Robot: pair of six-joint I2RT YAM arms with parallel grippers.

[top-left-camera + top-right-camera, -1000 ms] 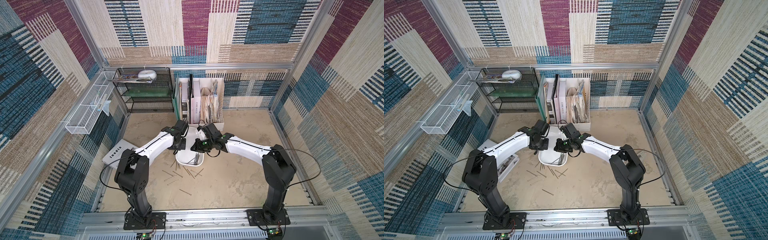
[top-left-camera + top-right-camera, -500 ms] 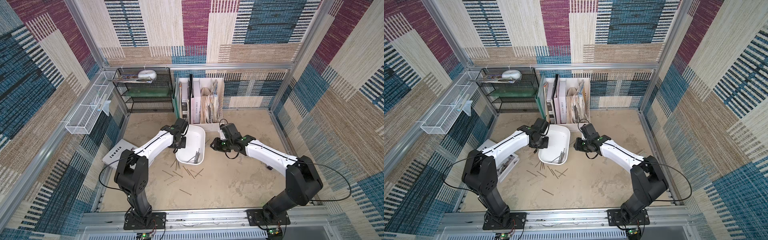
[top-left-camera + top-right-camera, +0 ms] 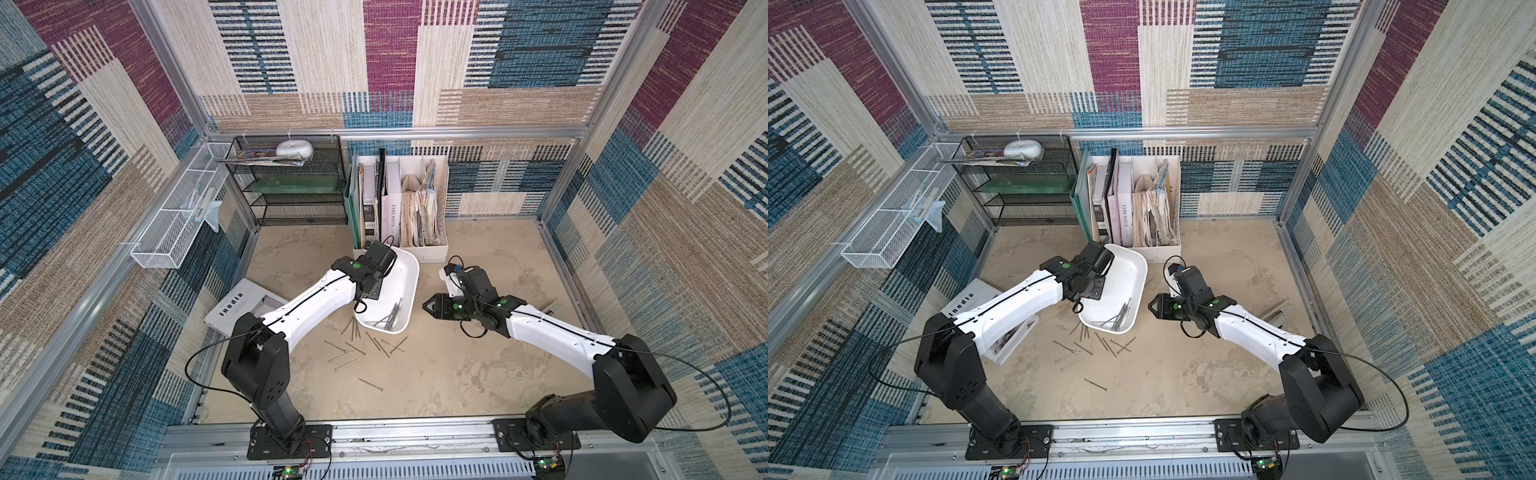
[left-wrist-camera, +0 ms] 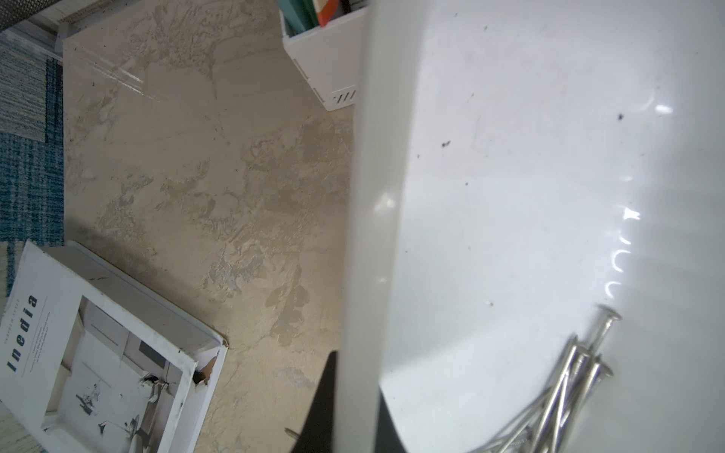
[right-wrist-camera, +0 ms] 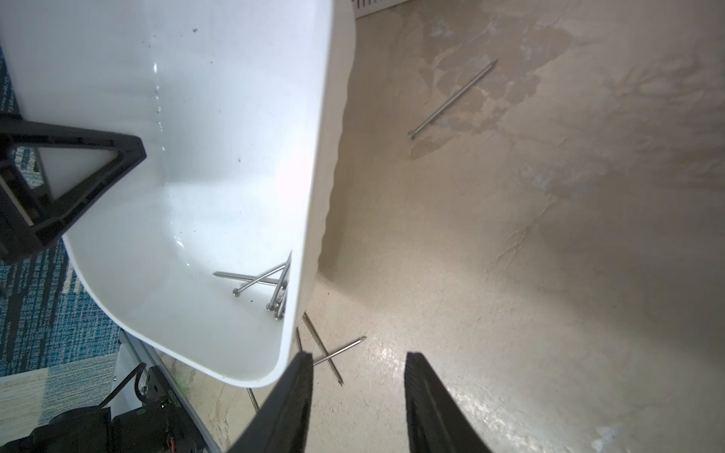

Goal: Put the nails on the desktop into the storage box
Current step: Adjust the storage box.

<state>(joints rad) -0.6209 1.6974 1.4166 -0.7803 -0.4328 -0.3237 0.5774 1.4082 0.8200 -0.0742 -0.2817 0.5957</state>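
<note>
**Top views.** The rectangular white plastic storage box (image 3: 405,274) sits at a tilt on the beige mottled stone-look worktop (image 3: 457,374), just in front of the white divided file holder (image 3: 432,251). The left claw (image 3: 370,291) is clamped on the box's long wall. A bundle of thin grey metal nails (image 3: 390,320) lies inside at the near end. Loose nails (image 3: 347,365) are scattered on the worktop just in front of the box. The right claw (image 3: 1152,308) hangs just beside the opposite wall.

**Left wrist view.** The storage box wall (image 4: 376,196) runs through the left claw. One dark finger (image 4: 321,400) lies against the wall's outer face. A white "Inedia" box (image 4: 98,353) lies apart from the storage box.

**Right wrist view.** The right claw (image 5: 357,355) has its fingers apart with nothing between them. One fingertip (image 5: 302,364) is at the box corner; contact cannot be determined. A single nail (image 5: 451,98) lies well apart on the worktop.
</note>
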